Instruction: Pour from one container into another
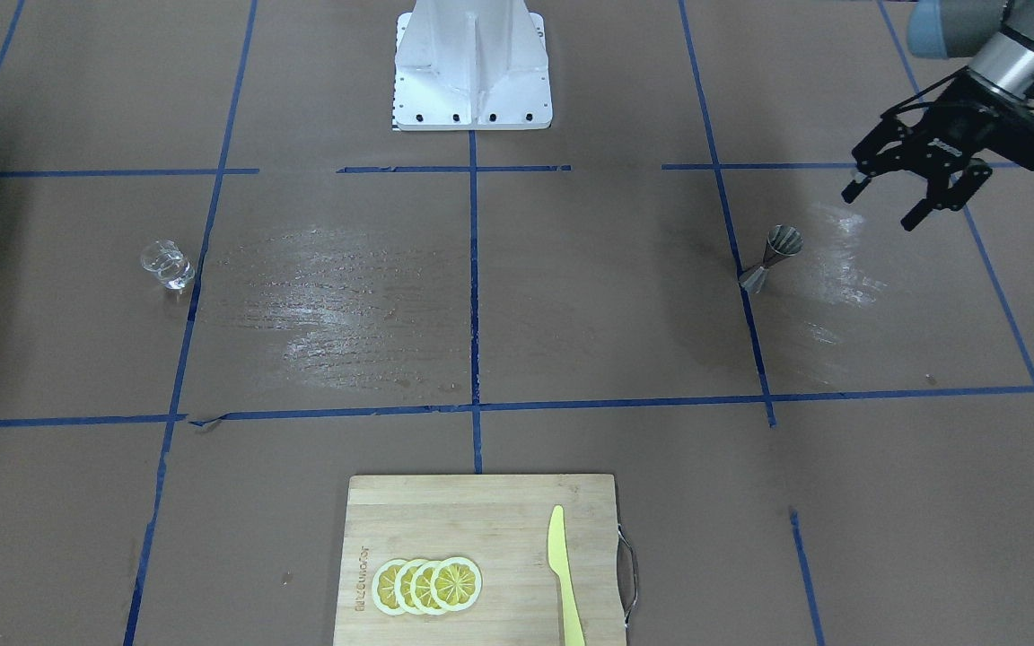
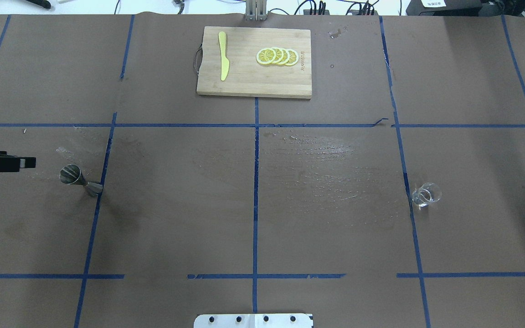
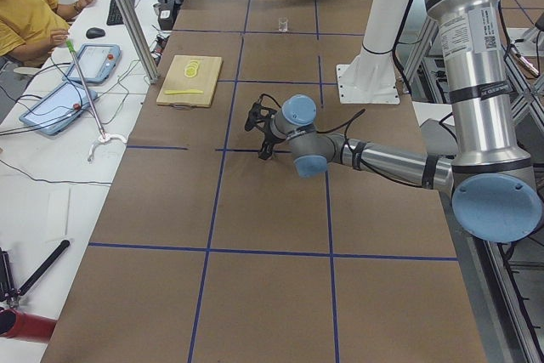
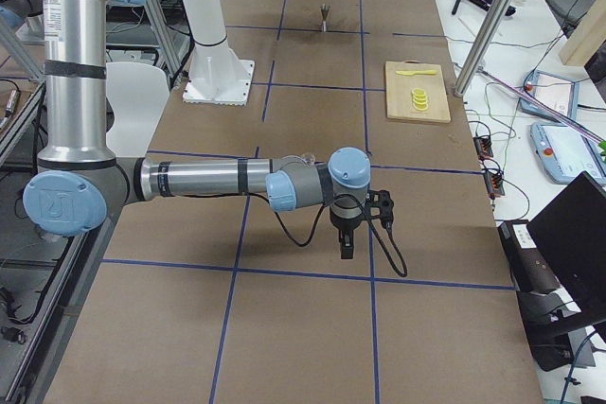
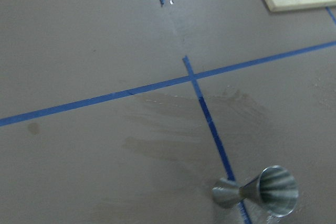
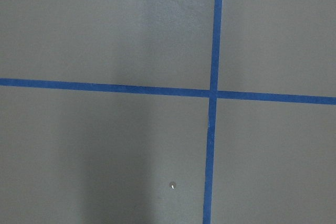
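The glass cup point(image 1: 167, 266) stands alone, untouched. The left gripper point(image 1: 883, 205) hangs wide open and empty near the jigger point(image 1: 773, 258). The right gripper point(image 4: 347, 245) is wide open and empty.

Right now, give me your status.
Left pincer open, empty, beside jigger. Right pincer: open, empty. Glass cup upright, untouched. Nothing between cup and jigger.

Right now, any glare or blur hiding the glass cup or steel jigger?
Front-facing view: glare on the brown paper-covered table beside the grey steel hourglass jigger; small clear glass cup low-contrast. Overhead: glare streaks mid-table. Left wrist: soft focus, jigger readable.
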`<move>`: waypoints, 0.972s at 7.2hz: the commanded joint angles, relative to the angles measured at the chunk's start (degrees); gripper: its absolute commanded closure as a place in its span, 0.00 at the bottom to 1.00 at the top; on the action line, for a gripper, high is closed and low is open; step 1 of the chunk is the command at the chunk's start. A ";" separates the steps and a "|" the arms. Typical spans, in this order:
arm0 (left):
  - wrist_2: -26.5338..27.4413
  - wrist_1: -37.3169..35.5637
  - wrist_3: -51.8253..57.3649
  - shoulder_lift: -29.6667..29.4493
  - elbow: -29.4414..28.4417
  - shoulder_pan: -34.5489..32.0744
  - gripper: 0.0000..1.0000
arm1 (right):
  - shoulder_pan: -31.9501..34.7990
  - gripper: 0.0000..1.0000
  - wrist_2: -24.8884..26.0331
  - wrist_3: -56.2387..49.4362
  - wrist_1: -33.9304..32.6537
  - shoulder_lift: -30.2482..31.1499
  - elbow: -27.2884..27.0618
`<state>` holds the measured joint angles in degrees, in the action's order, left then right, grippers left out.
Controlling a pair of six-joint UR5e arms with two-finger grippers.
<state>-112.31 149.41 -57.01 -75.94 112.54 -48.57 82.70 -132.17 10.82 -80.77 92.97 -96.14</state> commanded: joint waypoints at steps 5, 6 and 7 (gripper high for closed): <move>51.19 -0.61 -13.90 5.19 4.63 31.57 0.00 | -0.35 0.00 -0.02 -0.10 0.00 -0.25 -0.02; 56.88 -0.87 -14.26 5.19 4.71 35.08 0.01 | -0.35 0.00 -0.02 -0.19 0.00 -0.25 -0.02; 63.81 -2.27 -14.44 5.27 4.28 38.42 0.09 | -0.35 0.00 -0.02 -0.19 0.00 -0.25 -0.10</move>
<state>-56.37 148.31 -70.99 -70.77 117.15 -14.40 82.36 -132.18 10.67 -80.77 92.74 -96.18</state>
